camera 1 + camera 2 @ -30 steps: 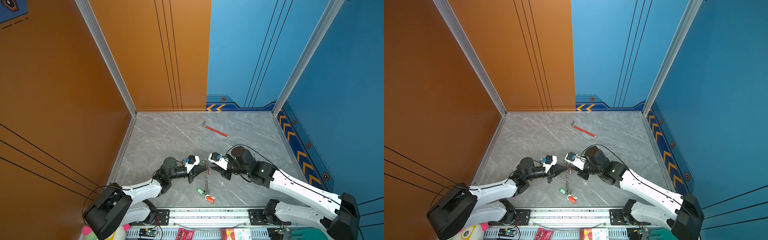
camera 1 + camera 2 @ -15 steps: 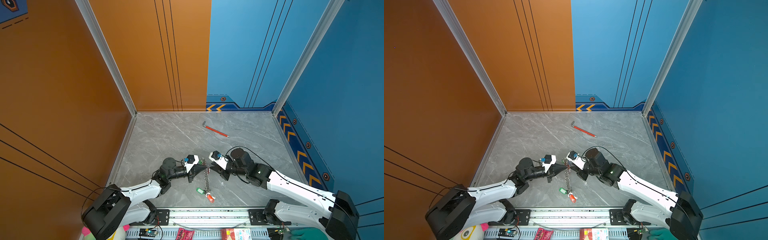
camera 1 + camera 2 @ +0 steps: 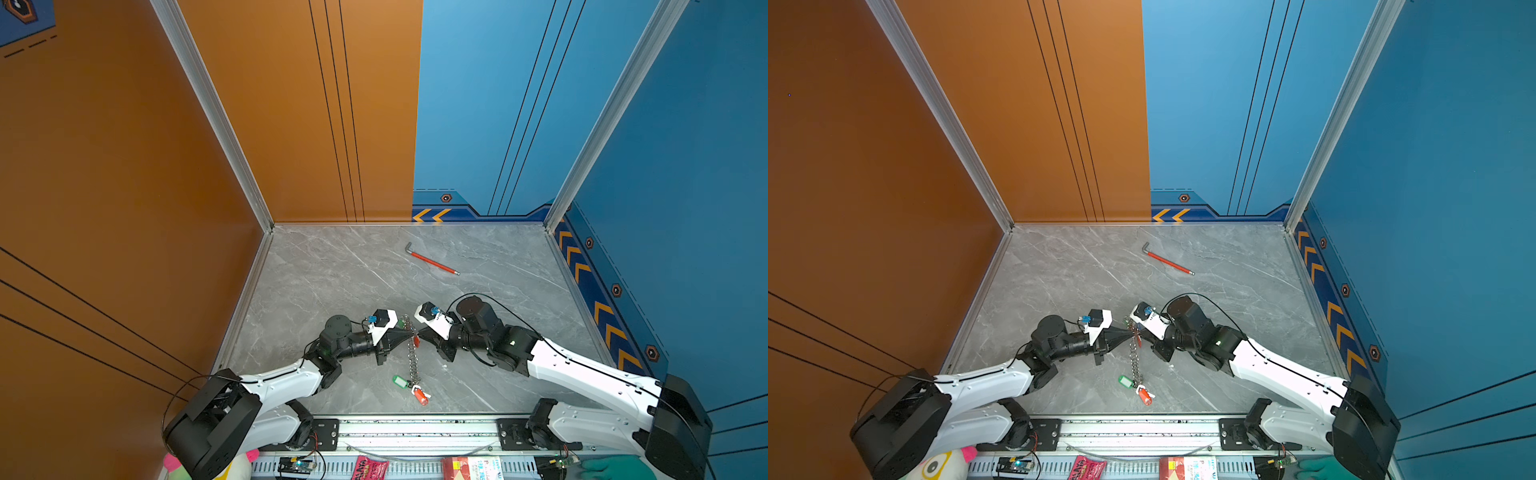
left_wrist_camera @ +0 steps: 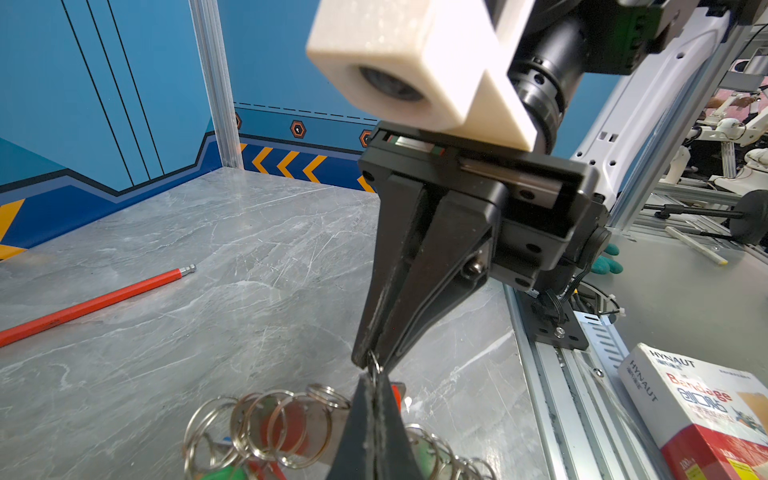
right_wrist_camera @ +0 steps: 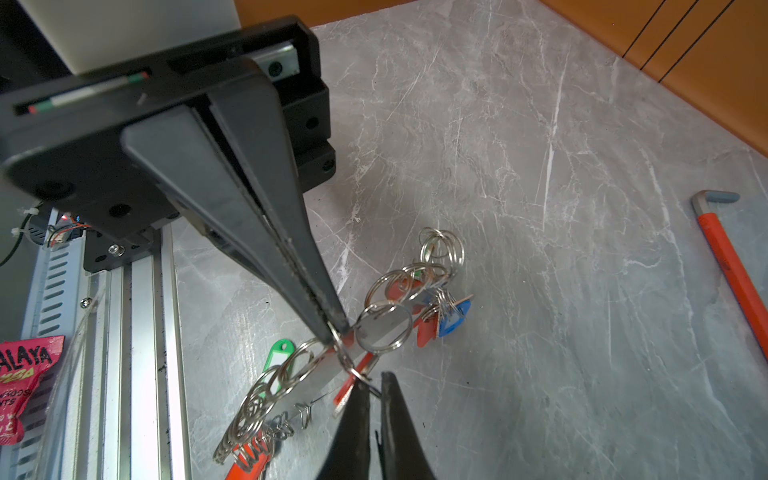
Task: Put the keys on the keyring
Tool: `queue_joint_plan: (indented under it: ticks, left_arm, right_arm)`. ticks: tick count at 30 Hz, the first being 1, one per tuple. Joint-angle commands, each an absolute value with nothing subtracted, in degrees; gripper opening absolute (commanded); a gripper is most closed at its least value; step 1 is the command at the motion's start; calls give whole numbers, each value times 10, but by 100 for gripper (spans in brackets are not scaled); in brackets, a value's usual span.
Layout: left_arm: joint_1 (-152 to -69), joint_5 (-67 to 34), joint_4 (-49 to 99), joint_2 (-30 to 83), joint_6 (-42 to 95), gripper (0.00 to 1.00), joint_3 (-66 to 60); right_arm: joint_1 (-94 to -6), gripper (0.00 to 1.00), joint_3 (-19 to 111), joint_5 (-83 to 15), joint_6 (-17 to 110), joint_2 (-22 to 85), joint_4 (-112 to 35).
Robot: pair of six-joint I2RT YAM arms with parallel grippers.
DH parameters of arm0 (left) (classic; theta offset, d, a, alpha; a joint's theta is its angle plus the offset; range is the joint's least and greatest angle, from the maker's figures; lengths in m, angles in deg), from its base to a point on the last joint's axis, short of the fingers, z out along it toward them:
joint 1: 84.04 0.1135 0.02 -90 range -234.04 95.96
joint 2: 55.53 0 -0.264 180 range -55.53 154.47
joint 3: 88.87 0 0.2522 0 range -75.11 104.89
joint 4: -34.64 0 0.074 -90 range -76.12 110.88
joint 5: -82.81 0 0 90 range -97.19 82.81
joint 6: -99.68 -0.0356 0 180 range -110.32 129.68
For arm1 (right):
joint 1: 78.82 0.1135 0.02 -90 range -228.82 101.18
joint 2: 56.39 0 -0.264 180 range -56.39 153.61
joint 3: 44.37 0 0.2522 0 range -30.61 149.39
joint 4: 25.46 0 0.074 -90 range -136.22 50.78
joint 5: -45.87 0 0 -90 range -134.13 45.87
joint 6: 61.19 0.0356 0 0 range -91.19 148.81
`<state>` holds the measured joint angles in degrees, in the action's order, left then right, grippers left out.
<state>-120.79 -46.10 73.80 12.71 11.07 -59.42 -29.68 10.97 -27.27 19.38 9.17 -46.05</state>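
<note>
Right wrist view showed the jaws of the left gripper [image 5: 336, 328] clenched on the keyring [image 5: 309, 388], its long axis nearly level with the table [image 5: 540, 291]. The right gripper [image 5: 374, 380], opposite it tip to tip, seemingly pinched the orange-tagged key [image 5: 347, 392] by its ring.

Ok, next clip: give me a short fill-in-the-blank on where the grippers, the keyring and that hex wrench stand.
Both the left gripper and the right gripper are ____ on rings of the keyring.
The hex wrench is touched by ____ gripper.
Beside the orange tag at the near end of the keyring lies a key tag coloured ____.
Missing words: shut; neither; green.
</note>
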Motion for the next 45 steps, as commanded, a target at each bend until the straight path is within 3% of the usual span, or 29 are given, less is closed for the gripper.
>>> queue_joint_plan:
  ticks: [1,12,21,29,35,45]
  left_arm:
    - [-1204,-450,769,113,116,0,-600]
    - [-1203,-434,787,110,122,0,-609]
    - [-1202,-435,791,111,124,0,-610]
    - [-1201,-431,794,113,124,0,-611]
    - [-1202,-443,813,115,128,0,-615]
    - [-1202,-484,822,120,135,0,-612]
  right_arm:
    - [-290,8,108,-258,201,100,-455]
    - [-270,7,101,-259,211,133,-432]
    - [-265,13,95,-281,213,126,-411]
    - [-287,22,75,-289,204,55,-427]
    - [-307,26,25,-214,196,29,-330]
    - [-330,24,9,-160,190,44,-262]
